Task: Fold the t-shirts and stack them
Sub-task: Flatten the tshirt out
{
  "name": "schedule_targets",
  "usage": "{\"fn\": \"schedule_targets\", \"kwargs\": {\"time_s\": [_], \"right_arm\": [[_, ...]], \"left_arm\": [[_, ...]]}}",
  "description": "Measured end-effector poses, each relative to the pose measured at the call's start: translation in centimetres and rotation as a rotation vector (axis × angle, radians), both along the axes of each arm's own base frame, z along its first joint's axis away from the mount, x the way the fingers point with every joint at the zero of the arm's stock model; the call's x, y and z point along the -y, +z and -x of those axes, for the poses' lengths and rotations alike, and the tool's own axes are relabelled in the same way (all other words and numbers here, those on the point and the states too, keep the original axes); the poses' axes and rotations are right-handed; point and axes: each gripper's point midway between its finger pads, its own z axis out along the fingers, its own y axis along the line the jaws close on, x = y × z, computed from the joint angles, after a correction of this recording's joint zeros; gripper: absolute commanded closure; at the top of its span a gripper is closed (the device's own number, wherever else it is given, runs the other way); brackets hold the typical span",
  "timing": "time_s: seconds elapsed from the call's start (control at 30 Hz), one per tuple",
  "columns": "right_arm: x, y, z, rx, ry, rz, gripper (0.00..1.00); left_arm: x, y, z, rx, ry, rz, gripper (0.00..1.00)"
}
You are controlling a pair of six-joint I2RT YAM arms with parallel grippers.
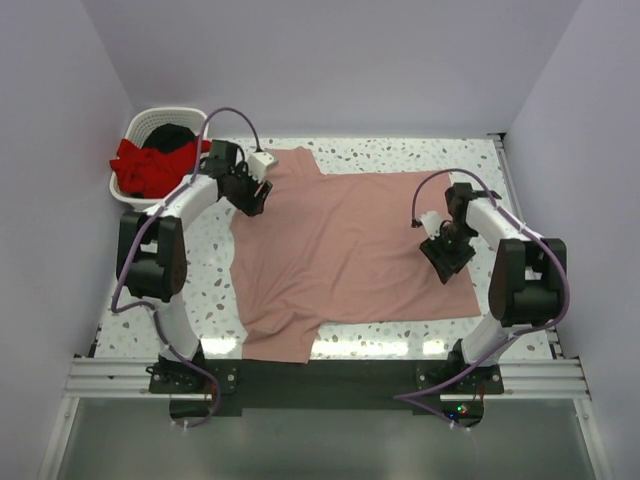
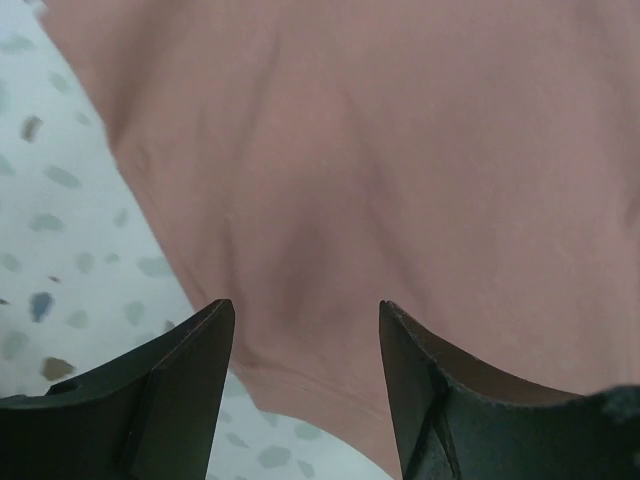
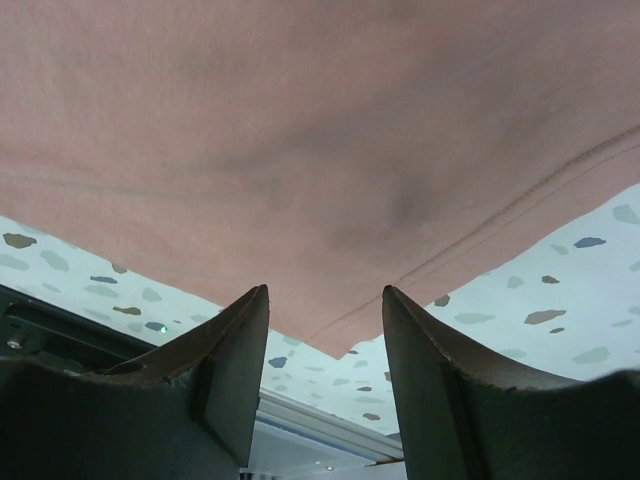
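Note:
The salmon-pink t-shirt [image 1: 350,250] lies spread flat on the speckled table, its sleeves at the far left and near left. My left gripper [image 1: 250,197] is open and empty over the shirt's far-left part, near the sleeve hem [image 2: 330,390]. My right gripper [image 1: 447,255] is open and empty over the shirt's right part, with a hem corner [image 3: 340,345] beyond its fingers. The red t-shirt [image 1: 150,165] and the black t-shirt [image 1: 172,137] lie bunched in the basket.
A white slatted basket [image 1: 150,122] stands at the far left corner of the table. The table's speckled top [image 1: 400,155] shows around the shirt. A metal rail [image 1: 330,375] runs along the near edge. White walls close in both sides and the back.

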Motion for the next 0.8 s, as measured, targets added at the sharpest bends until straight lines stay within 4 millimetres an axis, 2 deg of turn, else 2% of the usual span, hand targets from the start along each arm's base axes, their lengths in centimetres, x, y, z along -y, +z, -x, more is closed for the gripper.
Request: {"fn": "schedule_targets", "kwargs": {"time_s": [0.1, 0.17, 0.37, 0.43, 0.6, 0.8], "right_arm": [[0.2, -0.6, 0.9, -0.022, 0.011, 0.007, 0.48], [0.2, -1.0, 1.3, -0.033, 0.015, 0.008, 0.48], [0.3, -2.7, 0.5, -0.025, 0.017, 0.016, 0.49], [0.6, -3.7, 0.2, -0.045, 0.013, 0.033, 0.50], [1.0, -3.7, -1.6, -0.061, -0.014, 0.067, 0.50], [0.7, -3.5, -6.2, -0.006, -0.056, 0.061, 0.49]], "left_arm": [[-0.6, -3.0, 3.0, -0.112, 0.006, -0.020, 0.37], [-0.9, -4.4, 4.2, -0.168, 0.017, -0.038, 0.39], [-2.1, -6.7, 3.7, -0.218, 0.064, -0.078, 0.40], [-2.5, -6.4, 2.0, -0.197, 0.089, -0.082, 0.41], [-4.0, -6.7, -2.9, -0.161, 0.155, -0.083, 0.43], [-4.7, -6.2, -9.3, -0.076, 0.195, -0.077, 0.41]]}}
